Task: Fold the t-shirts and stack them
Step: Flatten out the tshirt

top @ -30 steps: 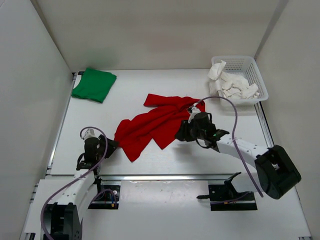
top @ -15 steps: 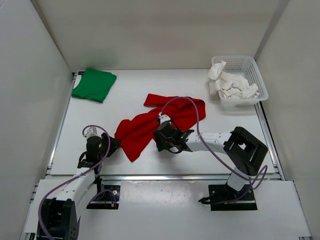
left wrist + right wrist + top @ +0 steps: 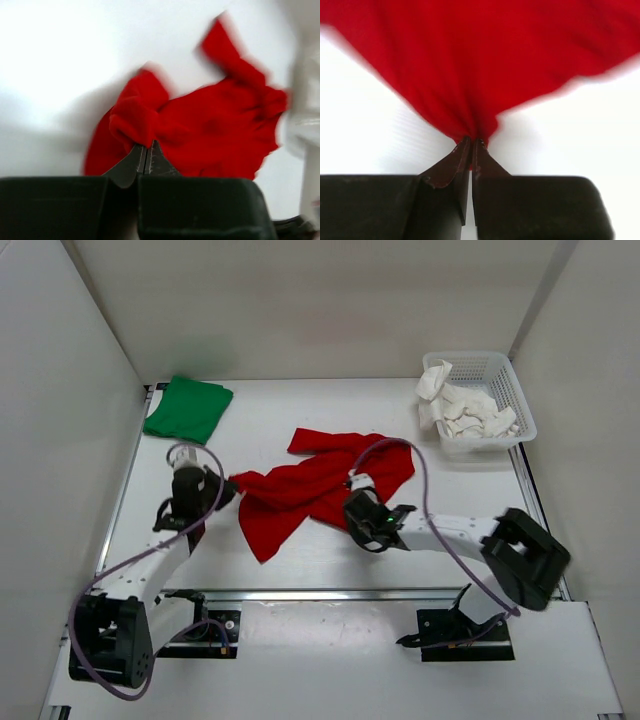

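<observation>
Pincer R [image 3: 471,142] nips red tee [image 3: 300,495]; L [image 3: 146,150] prob.

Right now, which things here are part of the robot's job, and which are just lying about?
Part of the job: red t-shirt, pinched by left claw and right claw; green t-shirt, folded, far left; white t-shirt, crumpled, far right.
Just lying about: white mesh basket holding it.

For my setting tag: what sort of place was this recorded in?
Probably a lab test cell: plain white walls box in a white table, with two robot arms bolted at its near edge.
</observation>
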{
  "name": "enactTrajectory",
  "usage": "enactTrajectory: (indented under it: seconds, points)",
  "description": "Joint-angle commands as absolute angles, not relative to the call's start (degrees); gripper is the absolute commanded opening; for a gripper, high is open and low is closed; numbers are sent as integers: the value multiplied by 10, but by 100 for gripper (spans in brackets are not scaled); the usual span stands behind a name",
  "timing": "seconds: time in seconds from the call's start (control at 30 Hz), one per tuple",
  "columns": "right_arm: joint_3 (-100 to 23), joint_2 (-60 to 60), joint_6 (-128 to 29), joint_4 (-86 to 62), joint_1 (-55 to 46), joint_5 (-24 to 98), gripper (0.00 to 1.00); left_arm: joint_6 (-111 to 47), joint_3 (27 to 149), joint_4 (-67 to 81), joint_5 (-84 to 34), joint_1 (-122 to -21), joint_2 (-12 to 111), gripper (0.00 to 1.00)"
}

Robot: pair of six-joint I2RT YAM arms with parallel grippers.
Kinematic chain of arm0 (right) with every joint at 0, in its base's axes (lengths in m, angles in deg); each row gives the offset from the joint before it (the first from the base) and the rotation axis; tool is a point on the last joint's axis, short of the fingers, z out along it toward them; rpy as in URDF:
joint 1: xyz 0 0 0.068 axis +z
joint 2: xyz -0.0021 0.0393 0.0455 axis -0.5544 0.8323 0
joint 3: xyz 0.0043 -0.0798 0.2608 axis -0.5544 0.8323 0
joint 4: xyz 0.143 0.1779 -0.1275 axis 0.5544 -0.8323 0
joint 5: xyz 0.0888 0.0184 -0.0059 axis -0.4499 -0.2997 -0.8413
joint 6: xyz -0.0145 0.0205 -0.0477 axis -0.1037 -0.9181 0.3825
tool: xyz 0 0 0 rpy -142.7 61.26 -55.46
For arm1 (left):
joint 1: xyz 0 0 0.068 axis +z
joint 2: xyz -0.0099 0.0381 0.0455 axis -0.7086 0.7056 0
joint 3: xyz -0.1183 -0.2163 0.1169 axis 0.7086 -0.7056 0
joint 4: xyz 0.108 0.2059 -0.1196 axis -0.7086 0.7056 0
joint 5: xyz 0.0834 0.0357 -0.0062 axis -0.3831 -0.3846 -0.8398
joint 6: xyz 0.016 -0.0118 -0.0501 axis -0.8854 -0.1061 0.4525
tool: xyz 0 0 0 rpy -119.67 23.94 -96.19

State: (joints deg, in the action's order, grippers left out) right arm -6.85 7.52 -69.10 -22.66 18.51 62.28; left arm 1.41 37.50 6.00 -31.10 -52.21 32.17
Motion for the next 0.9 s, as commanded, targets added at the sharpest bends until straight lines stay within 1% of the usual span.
enactTrajectory:
  seconds: [0.0,0.07,0.1,0.17,0.2,0.27,0.3,0.33,0.37,0.4,0.43,0.47,0.5,0.57,0.6,0.7,0.77,0.8,0.87]
  points:
    - [-18,-53,-700,-304,148,634,0,-53,541,113,-334,-530,327,0]
    - [5,-122,-700,-342,132,628,0,-85,607,161,-335,-525,335,0]
    - [11,-167,-706,-362,128,615,0,-109,642,179,-355,-532,334,0]
    - [45,-214,-719,-376,118,595,0,-139,652,228,-387,-552,321,0]
    - [54,-235,-724,-383,114,567,0,-151,624,228,-409,-574,301,0]
    - [91,-254,-750,-387,121,557,0,-158,556,227,-473,-622,260,8]
    - [100,-262,-753,-387,119,548,0,-138,501,228,-499,-641,237,14]
    - [119,-266,-759,-385,112,543,0,-114,441,225,-488,-636,225,21]
    - [128,-271,-760,-381,99,530,0,-84,409,208,-437,-610,207,25]
    - [136,-279,-757,-380,90,524,0,-74,352,191,-410,-588,189,34]
    - [141,-297,-759,-379,84,521,0,-58,311,183,-357,-531,178,45]
    - [139,-313,-758,-376,84,519,0,-48,286,183,-328,-484,152,49]
    - [136,-320,-754,-378,76,518,0,-47,282,193,-321,-466,121,51]
    - [135,-339,-752,-379,71,512,0,-52,293,216,-334,-425,77,58]
    - [140,-344,-751,-372,61,509,0,-52,303,236,-351,-435,74,59]
    - [144,-345,-744,-360,45,487,0,-38,324,245,-345,-443,86,60]
    - [148,-340,-740,-354,39,485,0,-25,311,235,-339,-435,83,60]
    - [152,-344,-739,-351,42,480,0,-21,303,226,-340,-429,83,62]
    - [158,-348,-736,-340,41,473,1,-7,286,214,-338,-415,96,63]
